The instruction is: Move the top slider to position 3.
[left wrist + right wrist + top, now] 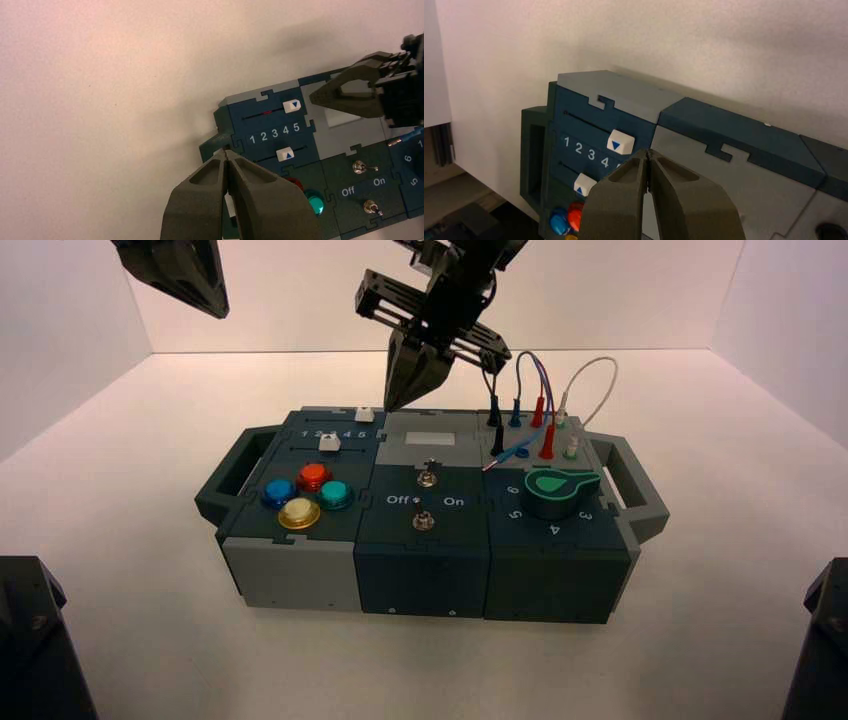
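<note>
The top slider (292, 105) is a tiny white knob with a blue arrow, and it sits above the printed 5 at the end of its slot. Position 3 (274, 134) is the middle digit of the white 1-2-3-4-5 row. My right gripper (400, 400) is shut with nothing in it. It hangs tip-down just right of the top slider (365, 414), close beside the knob, with a small gap showing. In the right wrist view the shut gripper (647, 152) sits beside the knob (620, 142) and hides the 5. My left gripper (226, 151) is shut and empty, held high at the back left.
A second white slider (285, 154) lies below the number row. In front of it are round coloured buttons (305, 495). Two toggle switches (426, 478) stand in the middle, by "Off" and "On". A green knob (558, 490) and plugged wires (530, 405) are on the right. Handles (225, 480) stick out at both ends.
</note>
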### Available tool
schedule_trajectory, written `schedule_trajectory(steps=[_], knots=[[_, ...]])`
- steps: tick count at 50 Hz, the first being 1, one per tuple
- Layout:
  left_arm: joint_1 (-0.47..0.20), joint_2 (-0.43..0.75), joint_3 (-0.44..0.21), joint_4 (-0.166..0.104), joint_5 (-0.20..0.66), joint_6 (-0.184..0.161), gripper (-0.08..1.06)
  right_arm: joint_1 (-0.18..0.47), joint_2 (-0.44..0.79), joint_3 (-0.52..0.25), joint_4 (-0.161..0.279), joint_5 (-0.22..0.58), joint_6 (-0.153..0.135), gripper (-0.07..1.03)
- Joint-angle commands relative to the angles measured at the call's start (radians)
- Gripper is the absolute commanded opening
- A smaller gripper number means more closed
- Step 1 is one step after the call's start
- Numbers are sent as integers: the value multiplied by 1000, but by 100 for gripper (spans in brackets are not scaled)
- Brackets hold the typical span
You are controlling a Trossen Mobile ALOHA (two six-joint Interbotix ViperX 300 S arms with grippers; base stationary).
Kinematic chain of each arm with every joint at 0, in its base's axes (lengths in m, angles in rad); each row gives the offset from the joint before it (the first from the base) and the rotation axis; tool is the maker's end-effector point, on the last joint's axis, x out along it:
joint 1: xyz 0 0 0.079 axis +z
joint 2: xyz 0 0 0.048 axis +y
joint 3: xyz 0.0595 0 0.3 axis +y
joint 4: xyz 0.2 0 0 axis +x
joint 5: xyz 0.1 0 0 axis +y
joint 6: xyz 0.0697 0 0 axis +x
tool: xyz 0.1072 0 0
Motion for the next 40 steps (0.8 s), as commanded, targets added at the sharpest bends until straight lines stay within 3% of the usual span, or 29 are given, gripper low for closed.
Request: schedule_trajectory(steps=[1, 40], knots=[[-6, -6, -11, 0, -3, 0, -3, 3, -9, -32, 5, -3, -2, -2], [-12, -6, -11, 0, 2, 2, -3, 31, 41, -69, 25, 0, -2, -2]])
